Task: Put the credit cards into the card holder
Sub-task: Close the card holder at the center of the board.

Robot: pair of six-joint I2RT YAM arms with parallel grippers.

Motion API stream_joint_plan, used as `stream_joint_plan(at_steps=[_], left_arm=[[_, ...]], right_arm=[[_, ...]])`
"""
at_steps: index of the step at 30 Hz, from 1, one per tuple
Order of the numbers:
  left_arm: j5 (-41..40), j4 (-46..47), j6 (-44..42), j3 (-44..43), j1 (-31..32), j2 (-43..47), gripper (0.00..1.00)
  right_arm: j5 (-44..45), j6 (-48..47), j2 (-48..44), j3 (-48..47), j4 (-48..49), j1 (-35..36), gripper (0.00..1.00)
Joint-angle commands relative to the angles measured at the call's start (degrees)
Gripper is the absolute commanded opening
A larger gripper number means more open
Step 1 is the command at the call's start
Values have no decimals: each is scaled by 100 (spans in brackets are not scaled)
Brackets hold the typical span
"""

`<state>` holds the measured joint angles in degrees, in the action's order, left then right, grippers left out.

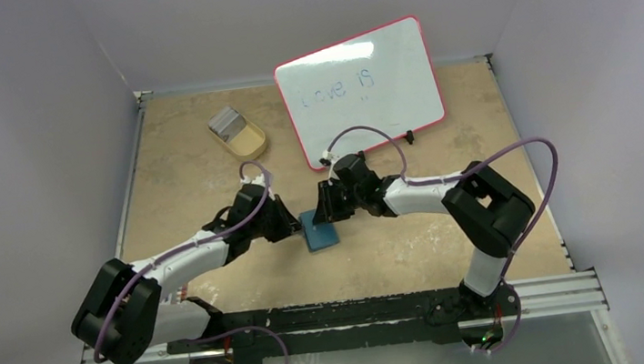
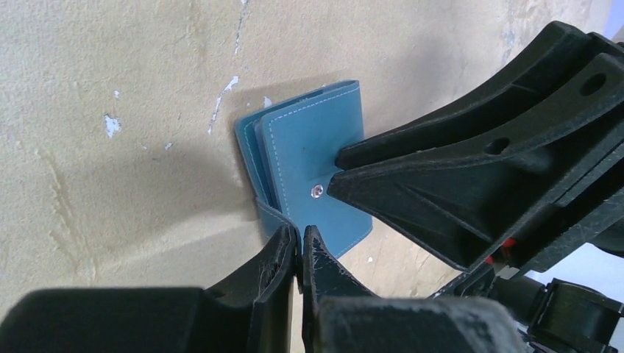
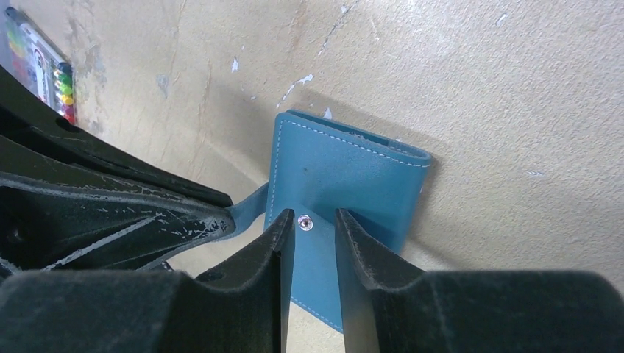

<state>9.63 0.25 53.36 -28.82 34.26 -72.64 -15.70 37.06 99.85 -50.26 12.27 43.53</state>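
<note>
The card holder (image 1: 320,233) is a teal-blue folded wallet lying on the table between my two grippers. In the left wrist view its snap tab (image 2: 269,216) runs from the card holder (image 2: 313,158) into my left gripper (image 2: 299,234), which is shut on it. My right gripper (image 3: 315,219) has its jaws a little apart, with its fingertips (image 2: 340,184) resting on the card holder's cover (image 3: 346,173) on either side of the metal snap (image 3: 303,220). The credit cards (image 1: 224,120), a grey stack, lie in the tan tray at the back left, far from both grippers.
The tan oval tray (image 1: 250,142) sits at the back left. A white board with a red rim (image 1: 361,86) leans at the back centre. A pack of coloured crayons or markers lies at the front left, by my left arm.
</note>
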Motion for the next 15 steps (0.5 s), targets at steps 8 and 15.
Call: stream_joint_plan(at_steps=[8,15], left_arm=[[250,760,48,-481,28,-473,8],[-5,651,-76,-511,27,-506,20]], right_arm=[[448,-85,111,177,-18,59,28],[533,-60,-412,401,216,57,29]])
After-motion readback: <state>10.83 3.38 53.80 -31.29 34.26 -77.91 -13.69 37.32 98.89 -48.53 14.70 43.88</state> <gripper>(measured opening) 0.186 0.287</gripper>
